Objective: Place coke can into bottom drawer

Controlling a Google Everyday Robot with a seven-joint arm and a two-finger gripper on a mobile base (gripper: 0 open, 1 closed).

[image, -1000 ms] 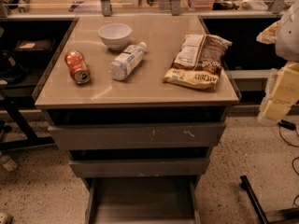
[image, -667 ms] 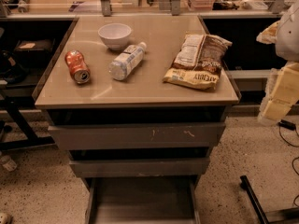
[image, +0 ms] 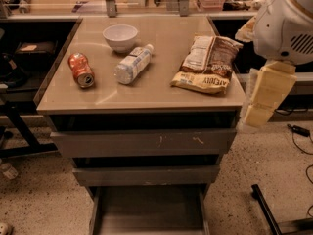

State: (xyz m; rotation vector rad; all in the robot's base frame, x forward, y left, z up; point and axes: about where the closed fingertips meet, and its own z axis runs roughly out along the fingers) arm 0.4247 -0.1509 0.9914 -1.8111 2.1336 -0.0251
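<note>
The coke can (image: pixel 81 70) is red and dented. It lies on its side on the left part of the cabinet top (image: pixel 146 94). The bottom drawer (image: pixel 146 213) is pulled open at the bottom of the view and its flat grey floor shows nothing in it. My gripper (image: pixel 266 96), with pale yellow fingers, hangs from the white arm (image: pixel 286 21) just off the cabinet's right edge. It is far from the can and holds nothing.
A clear white-labelled plastic bottle (image: pixel 131 64) lies right of the can. A white bowl (image: pixel 120 36) stands behind it. A brown chip bag (image: pixel 208 65) lies on the right. Two wider drawers (image: pixel 144 143) are slightly ajar. Dark shelving stands at the left, and cables lie on the floor at the right.
The arm and gripper have moved left, closer to the cabinet's right edge. The can, the bottle, the bowl and the bag have not moved.
</note>
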